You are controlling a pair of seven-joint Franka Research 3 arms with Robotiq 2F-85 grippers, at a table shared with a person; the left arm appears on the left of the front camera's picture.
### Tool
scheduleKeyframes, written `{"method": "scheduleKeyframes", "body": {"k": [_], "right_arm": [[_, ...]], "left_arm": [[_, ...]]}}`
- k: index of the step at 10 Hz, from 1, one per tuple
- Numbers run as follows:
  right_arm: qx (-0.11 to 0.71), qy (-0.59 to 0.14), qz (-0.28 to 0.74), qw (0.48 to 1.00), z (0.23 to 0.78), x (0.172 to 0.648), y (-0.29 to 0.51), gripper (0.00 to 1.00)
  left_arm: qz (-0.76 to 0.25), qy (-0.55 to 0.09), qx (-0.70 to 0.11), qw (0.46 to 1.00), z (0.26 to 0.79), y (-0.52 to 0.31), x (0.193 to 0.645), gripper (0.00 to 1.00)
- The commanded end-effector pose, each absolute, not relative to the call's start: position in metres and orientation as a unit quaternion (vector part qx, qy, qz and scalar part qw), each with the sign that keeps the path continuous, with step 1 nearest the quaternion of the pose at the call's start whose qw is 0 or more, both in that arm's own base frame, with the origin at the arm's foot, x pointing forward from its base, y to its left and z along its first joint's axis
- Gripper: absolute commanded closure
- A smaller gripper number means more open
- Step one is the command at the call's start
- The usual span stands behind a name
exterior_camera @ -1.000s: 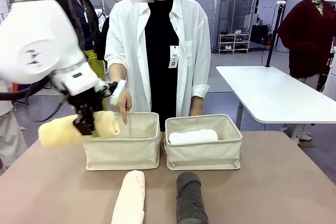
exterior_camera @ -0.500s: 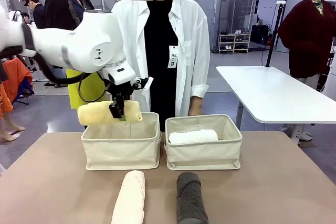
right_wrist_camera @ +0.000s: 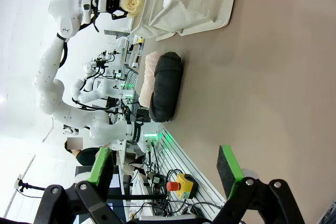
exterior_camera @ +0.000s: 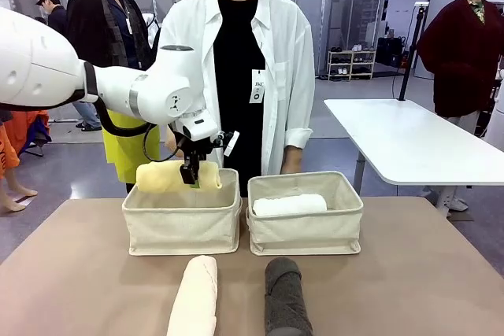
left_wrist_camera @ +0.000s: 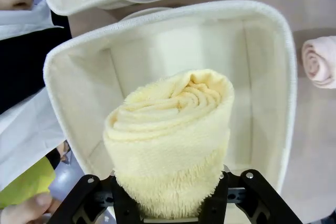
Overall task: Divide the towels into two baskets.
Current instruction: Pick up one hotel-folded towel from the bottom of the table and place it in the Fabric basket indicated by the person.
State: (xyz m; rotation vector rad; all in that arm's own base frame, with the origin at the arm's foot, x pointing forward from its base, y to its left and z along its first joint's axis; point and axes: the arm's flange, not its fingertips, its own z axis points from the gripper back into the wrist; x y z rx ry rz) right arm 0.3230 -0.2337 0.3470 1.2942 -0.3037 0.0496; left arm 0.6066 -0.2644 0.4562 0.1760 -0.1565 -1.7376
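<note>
Left claw (exterior_camera: 191, 174) clamping fluffy rolled yellow towel (exterior_camera: 161, 177) | over soft canvas basket (exterior_camera: 181, 226) | right claw (right_wrist_camera: 165, 165) spread empty

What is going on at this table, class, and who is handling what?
The robot's left hand is shut on a rolled yellow terry towel, holding it over the open left beige canvas basket. A rolled white towel lies in the matching right basket. A pale cream towel roll and a dark grey towel roll lie side by side on the brown table in front of the baskets. The robot's right hand is open, holding nothing. A person in a white coat stands behind the baskets.
</note>
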Motion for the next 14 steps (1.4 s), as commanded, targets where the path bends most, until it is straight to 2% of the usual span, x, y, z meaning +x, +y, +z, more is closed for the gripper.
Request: {"method": "scheduleKeyframes", "body": {"k": [1,2,3,4,8,10,11,14], "right_arm": [[0.600,-0.146,0.032,0.786,0.349,0.320,-0.234,0.00],[0.600,-0.146,0.032,0.786,0.349,0.320,-0.234,0.00],[0.600,-0.146,0.032,0.786,0.349,0.320,-0.234,0.00],[0.600,-0.146,0.032,0.786,0.349,0.320,-0.234,0.00],[0.600,-0.146,0.032,0.786,0.349,0.320,-0.234,0.00],[0.600,-0.146,0.032,0.786,0.349,0.320,-0.234,0.00],[0.600,-0.146,0.032,0.786,0.349,0.320,-0.234,0.00],[0.600,-0.146,0.032,0.786,0.349,0.320,-0.234,0.00]], "left_arm": [[-0.761,-0.056,0.089,0.640,0.455,-0.269,0.621,0.56],[-0.759,-0.052,0.096,0.642,0.453,-0.268,0.627,0.23],[-0.754,-0.055,0.087,0.649,0.454,-0.266,0.629,0.20],[-0.754,-0.053,0.088,0.649,0.454,-0.264,0.628,0.00],[-0.748,-0.047,0.095,0.656,0.453,-0.259,0.613,0.00],[-0.719,-0.082,0.065,0.687,0.459,-0.242,0.586,0.00],[-0.749,-0.058,0.087,0.654,0.455,-0.264,0.622,0.00],[-0.749,-0.058,0.087,0.654,0.455,-0.264,0.622,0.00]]}}
